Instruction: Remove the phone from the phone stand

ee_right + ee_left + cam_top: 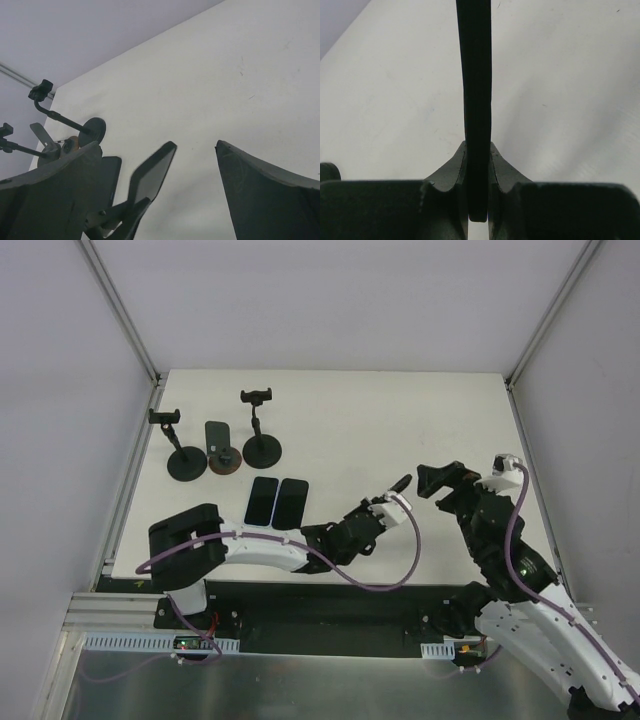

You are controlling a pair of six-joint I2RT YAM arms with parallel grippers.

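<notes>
phone [401,483]: long axis toward upper right | left claw [391,498]: clamped on it | right claw [440,482]: spread wide | middle stand [226,461]: holds second phone [216,433]

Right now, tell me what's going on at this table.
The left gripper is shut on a phone, holding it off the table. The right gripper stands open beside it, holding nothing. Two phones lie flat near the left arm, and a third phone sits on a stand at the back left.
</notes>
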